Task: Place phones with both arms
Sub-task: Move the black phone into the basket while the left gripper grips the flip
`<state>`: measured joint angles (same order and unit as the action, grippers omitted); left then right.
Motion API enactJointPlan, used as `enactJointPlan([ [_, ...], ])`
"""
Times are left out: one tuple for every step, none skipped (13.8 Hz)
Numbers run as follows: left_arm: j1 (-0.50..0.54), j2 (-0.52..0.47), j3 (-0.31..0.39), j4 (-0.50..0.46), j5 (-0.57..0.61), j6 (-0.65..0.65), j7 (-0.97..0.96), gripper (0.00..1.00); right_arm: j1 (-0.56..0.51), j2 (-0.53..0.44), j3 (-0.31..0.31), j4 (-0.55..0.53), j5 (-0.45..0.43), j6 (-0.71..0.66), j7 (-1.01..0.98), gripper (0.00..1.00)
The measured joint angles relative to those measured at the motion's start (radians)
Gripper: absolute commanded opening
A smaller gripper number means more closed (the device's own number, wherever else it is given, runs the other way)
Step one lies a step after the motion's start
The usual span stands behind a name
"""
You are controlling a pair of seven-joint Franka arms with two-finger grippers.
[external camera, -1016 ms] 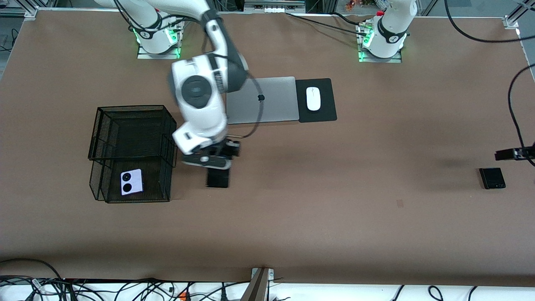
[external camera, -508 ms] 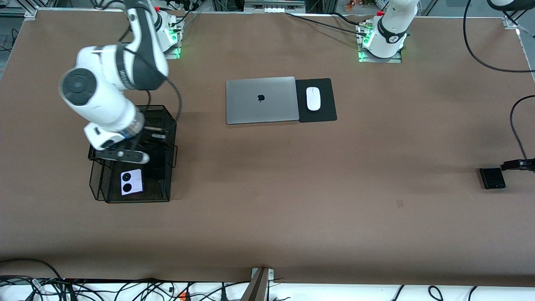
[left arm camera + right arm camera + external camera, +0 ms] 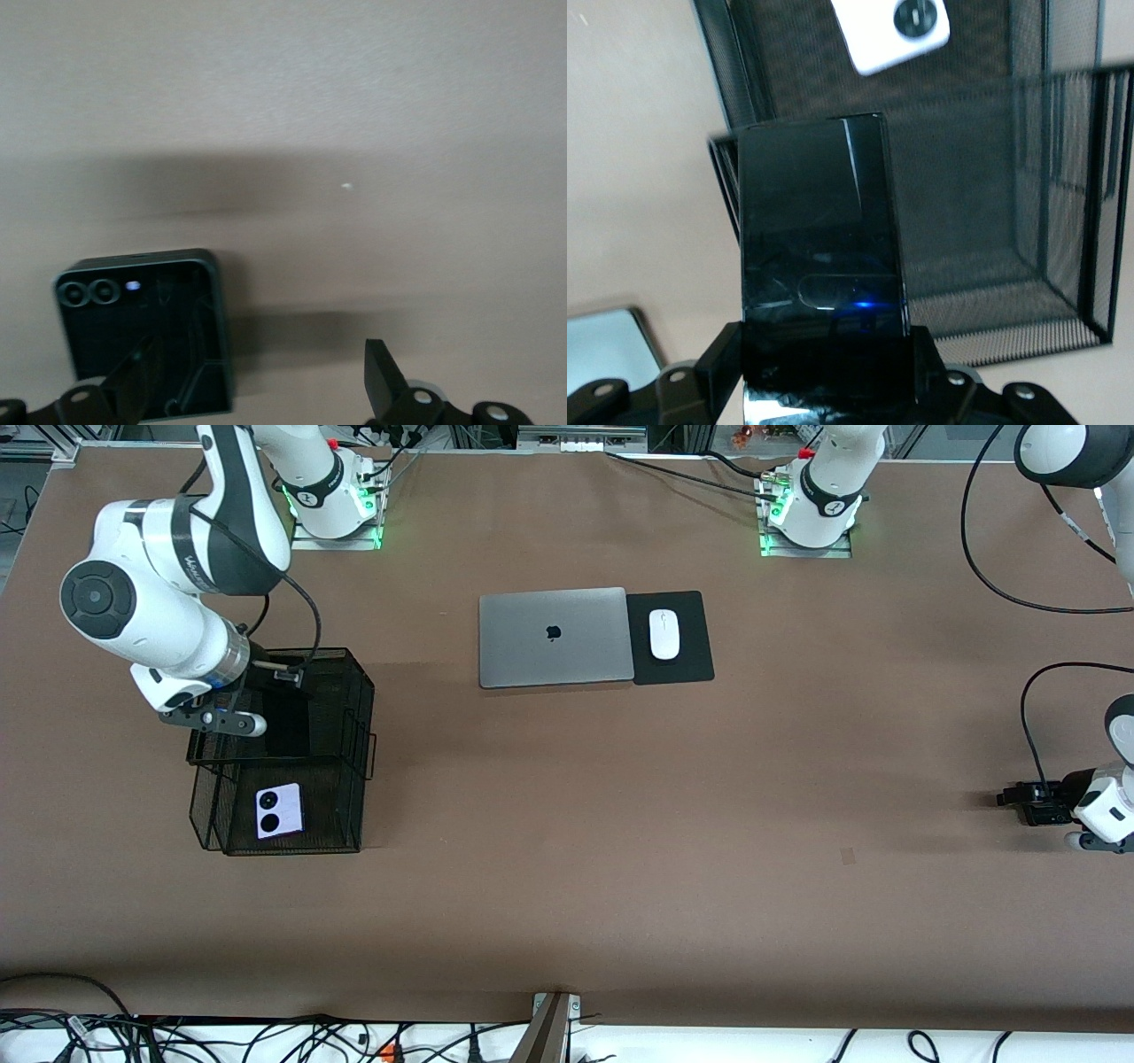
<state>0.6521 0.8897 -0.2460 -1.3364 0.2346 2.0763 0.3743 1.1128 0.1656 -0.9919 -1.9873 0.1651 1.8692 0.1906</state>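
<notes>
Right gripper point(image 3: 824, 390) pinches the long black phone point(image 3: 819, 257) over the mesh basket point(image 3: 354, 691); left gripper point(image 3: 266, 390), spread, is above and off to one side of the small black phone point(image 3: 146, 332); three phones, one lilac-white phone point(image 3: 279, 811) in the basket

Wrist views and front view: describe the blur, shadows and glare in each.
Left wrist view: the table is smeared, with a broad dark shadow band above the small black phone. Right wrist view: the long black phone in the right gripper shows streaky reflections and a blue glint; the mesh basket looks soft. Front view: evenly lit and sharp, with green glow at the arm bases.
</notes>
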Motion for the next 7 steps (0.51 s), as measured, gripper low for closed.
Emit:
enactJointPlan([
  [0.004,0.000,0.008,0.000,0.000,0.005,0.015,1.00,0.001,-0.005,-0.001,-0.005,-0.001,-0.011,0.002,0.43],
  [0.007,0.000,0.013,0.000,0.000,0.007,0.025,1.00,0.002,-0.006,-0.001,-0.006,-0.006,-0.013,0.006,0.43],
  [0.010,0.000,0.015,0.000,0.000,0.009,0.028,1.00,0.004,-0.006,-0.001,-0.006,-0.014,-0.015,0.011,0.43],
  [0.013,0.000,0.016,0.000,0.000,0.010,0.035,1.00,0.005,-0.006,-0.001,-0.003,-0.017,-0.024,0.014,0.43],
  [0.020,0.001,0.018,0.000,0.000,0.010,0.048,1.00,0.006,-0.006,-0.002,0.007,-0.022,-0.041,0.015,0.43],
  [0.029,0.005,0.019,0.000,0.000,0.010,0.063,1.00,0.007,-0.007,-0.003,0.020,-0.032,-0.060,0.016,0.43],
  [0.038,0.009,0.019,0.000,-0.001,0.012,0.077,1.00,0.007,-0.010,-0.005,0.036,-0.051,-0.078,0.016,0.43],
])
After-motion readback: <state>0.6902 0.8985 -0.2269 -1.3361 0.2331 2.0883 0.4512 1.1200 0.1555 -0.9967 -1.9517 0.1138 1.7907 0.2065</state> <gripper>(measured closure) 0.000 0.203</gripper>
